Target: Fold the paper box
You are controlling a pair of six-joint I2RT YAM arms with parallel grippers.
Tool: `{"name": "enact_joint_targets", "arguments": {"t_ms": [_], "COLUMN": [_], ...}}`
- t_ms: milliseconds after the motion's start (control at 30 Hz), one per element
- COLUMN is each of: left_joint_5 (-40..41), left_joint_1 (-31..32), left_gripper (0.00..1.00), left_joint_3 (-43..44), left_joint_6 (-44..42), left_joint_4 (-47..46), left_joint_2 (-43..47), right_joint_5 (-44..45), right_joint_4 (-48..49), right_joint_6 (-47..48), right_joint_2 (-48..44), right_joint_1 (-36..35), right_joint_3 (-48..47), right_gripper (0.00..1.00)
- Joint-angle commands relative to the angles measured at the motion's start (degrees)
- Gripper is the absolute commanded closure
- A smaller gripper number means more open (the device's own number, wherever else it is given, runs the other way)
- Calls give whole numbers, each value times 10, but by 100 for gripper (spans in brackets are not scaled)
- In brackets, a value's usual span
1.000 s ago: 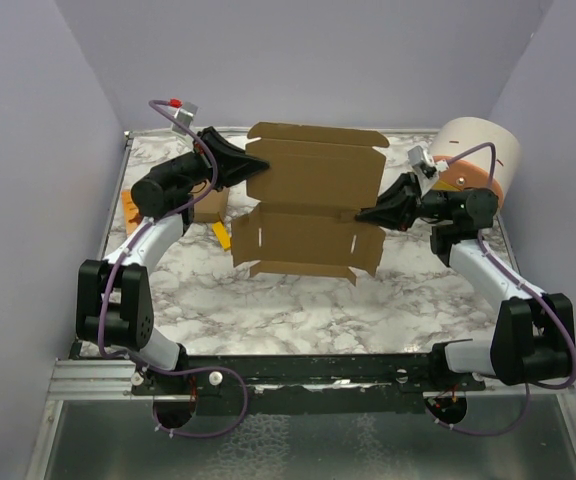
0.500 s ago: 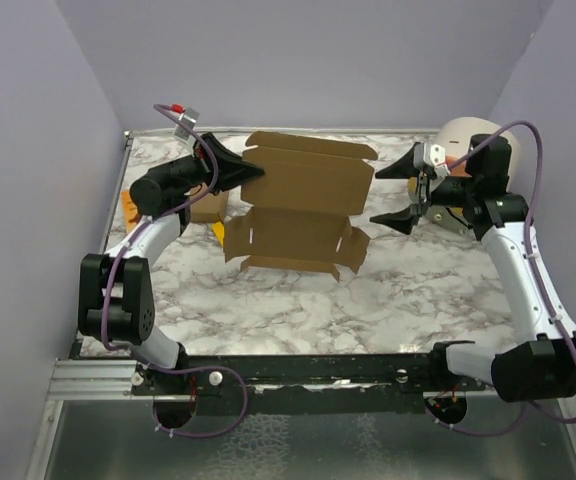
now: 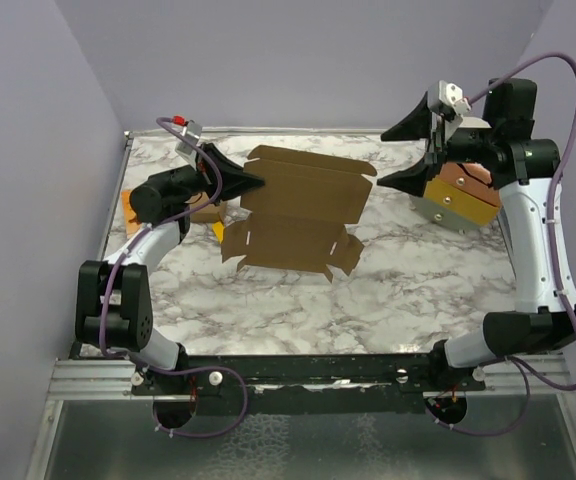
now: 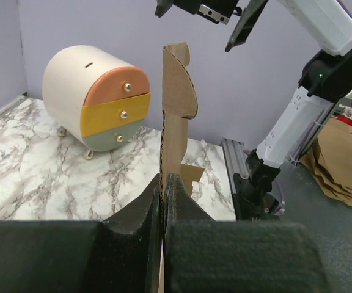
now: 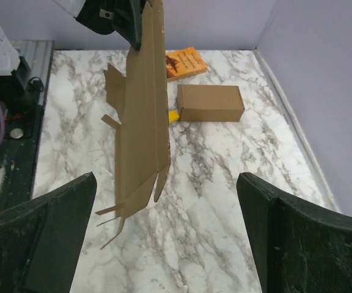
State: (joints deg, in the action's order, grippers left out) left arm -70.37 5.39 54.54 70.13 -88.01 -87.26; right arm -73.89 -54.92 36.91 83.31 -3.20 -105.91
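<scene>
The top view shows the paper box (image 3: pixel 293 215) as a flat notched sheet held up over the bench (image 3: pixel 398 290). The left fingers (image 3: pixel 248 180) are clenched on its upper left edge. The left wrist view confirms this grip, with the sheet edge-on between the fingers. The right wrist view shows in full a small closed box (image 5: pixel 209 102) and an orange booklet (image 5: pixel 185 63) beyond the paper box; in the top view the left arm mostly hides both. One second earlier the right fingers (image 3: pixel 403 127) gripped the paper box's right edge. They are now released, spread wide and raised to its right, and the sheet sits further left
</scene>
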Motion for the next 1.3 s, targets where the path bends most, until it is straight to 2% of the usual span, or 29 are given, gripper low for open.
{"name": "enact_joint_targets", "arguments": {"t_ms": [0,133,367,667,800,900,967,1200,1267], "left_joint_5": [-2,-2,-10,-23,-28,-36,-42,-46,-46], "left_joint_1": [5,8,18,23,23,23,23,23,23], "left_gripper": [100,100,100,100,100,100,100,100,100], "left_joint_3": [-2,-4,-1,14,23,28,29,30,33], "left_joint_6": [-23,-38,-83,-99,-99,-102,-115,-169,-168], "left_joint_4": [-137,-129,-75,-50,-44,-32,-13,56,57], "left_joint_2": [22,29,44,43,43,45,48,54,53], "right_joint_5": [27,71,151,163,171,182,188,218,219], "right_joint_4": [-35,-49,-58,-81,-88,-96,-102,-111,-112], "right_joint_6": [-65,-82,-103,-92,-82,-75,-70,-54,-53], "right_joint_2": [13,44,79,86,86,84,78,48,44], "right_joint_1": [-43,-91,-167,-189,-189,-189,-189,-189,-189], "right_joint_3": [-16,-47,-68,-77,-74,-88,-100,-93,-86], "right_gripper": [0,2,15,52,51,41,38,40,44]}}
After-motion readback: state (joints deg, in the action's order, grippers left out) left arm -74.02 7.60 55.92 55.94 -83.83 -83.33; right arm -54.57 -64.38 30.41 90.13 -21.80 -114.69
